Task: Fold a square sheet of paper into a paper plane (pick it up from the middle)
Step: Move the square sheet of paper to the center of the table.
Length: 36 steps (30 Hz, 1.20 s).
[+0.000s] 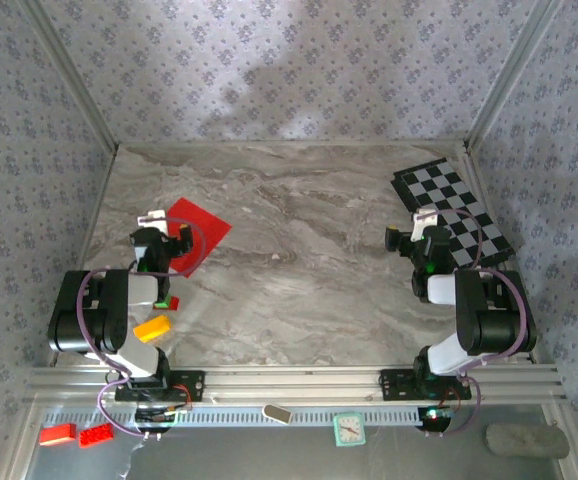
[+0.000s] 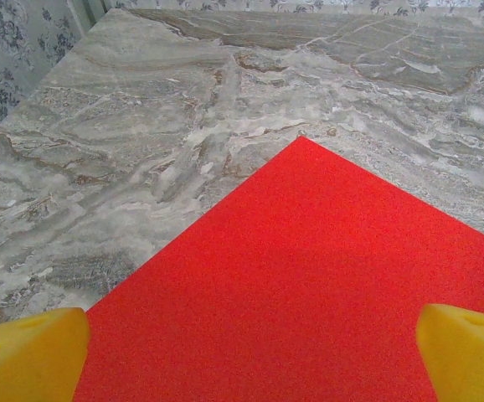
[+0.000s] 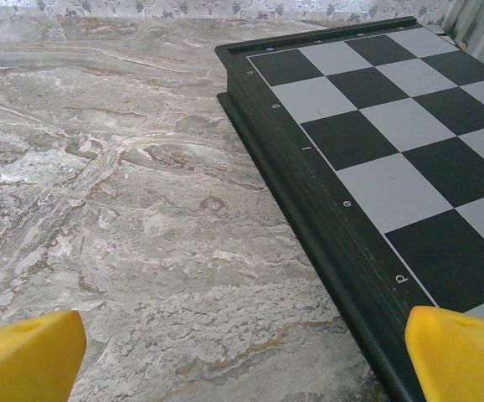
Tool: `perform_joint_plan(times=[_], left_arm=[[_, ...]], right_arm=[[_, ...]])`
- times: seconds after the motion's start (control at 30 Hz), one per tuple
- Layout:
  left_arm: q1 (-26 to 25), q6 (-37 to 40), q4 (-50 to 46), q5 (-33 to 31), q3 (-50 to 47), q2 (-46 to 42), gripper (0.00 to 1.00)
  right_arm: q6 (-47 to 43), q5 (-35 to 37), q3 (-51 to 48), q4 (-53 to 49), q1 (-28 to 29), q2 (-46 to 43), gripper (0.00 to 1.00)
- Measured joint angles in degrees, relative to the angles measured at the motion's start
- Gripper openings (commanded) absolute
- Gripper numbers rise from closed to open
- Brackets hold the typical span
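**SHEET FLAT AND UNFOLDED; BOTH GRIPPERS OPEN; PICK-UP PENDING**

Near rail: 2 red toy bricks (image 1: 69,434), a small teal clock (image 1: 348,429) and a grey lump (image 1: 526,440) are lying in front of the arm bases, playing no part. Just past the left base, a yellow block (image 1: 152,327) is sitting on the marble table (image 1: 299,290).

Left side: the left gripper (image 2: 246,360) is hanging over the near part of the square sheet of paper (image 2: 309,276), jaws standing wide apart and gripping nothing. In the left wrist view its yellow fingertips (image 2: 24,356) are framing the sheet, 1 at each side. They are not touching the paper. The sheet is lying flat on the left part of the table, near the left wall, turned as a diamond with 1 corner pointing away. No crease is showing.

Right side: the right gripper (image 3: 242,360) is likewise standing wide open and empty, at the near-left edge of the checkered board (image 3: 376,142), well apart from the sheet. The board is lying toward the far right corner.

Assessment: the task is appearing to be at its first step, the approach for the pick-up, with no fold made. The next move is calling for the left gripper to settle over the sheet's middle, not its edge, then come down and close gently so that the thin paper is buckling up between the pads. Flat paper on hard marble is likely offering little to pinch, and may be sliding. The right arm will probably be needing to cross over for the folding.
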Motion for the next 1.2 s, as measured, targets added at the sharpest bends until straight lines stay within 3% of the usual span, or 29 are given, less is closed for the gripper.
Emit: perform_joint_plan(times=[0.57, 0.77, 0.93, 1.07, 1.2], left_arm=[[0.0, 0.0, -2.0, -0.3, 0.0, -1.5, 1.0], [0.0, -2.0, -16.4, -1.8, 4.4, -13.8, 1.0], [-0.4, -12.0, -32.0, -2.0, 15.0, -21.0, 1.0], [-0.4, -20.4, -41.6, 1.4, 22.6, -19.5, 1.0], [-0.7, -26.9, -48.8, 7.1, 28.3, -11.5, 1.0]], right_arm=[[0.0, 0.2, -0.4, -1.5, 0.0, -2.8, 1.0], [0.7, 5.6, 4.3, -14.2, 3.2, -12.4, 1.0], [7.6, 8.0, 16.9, -31.3, 6.0, -15.1, 1.0], [14.9, 4.9, 26.3, -42.9, 7.1, -13.9, 1.0], [21.1, -2.5, 29.9, -49.3, 7.9, -11.1, 1.0]])
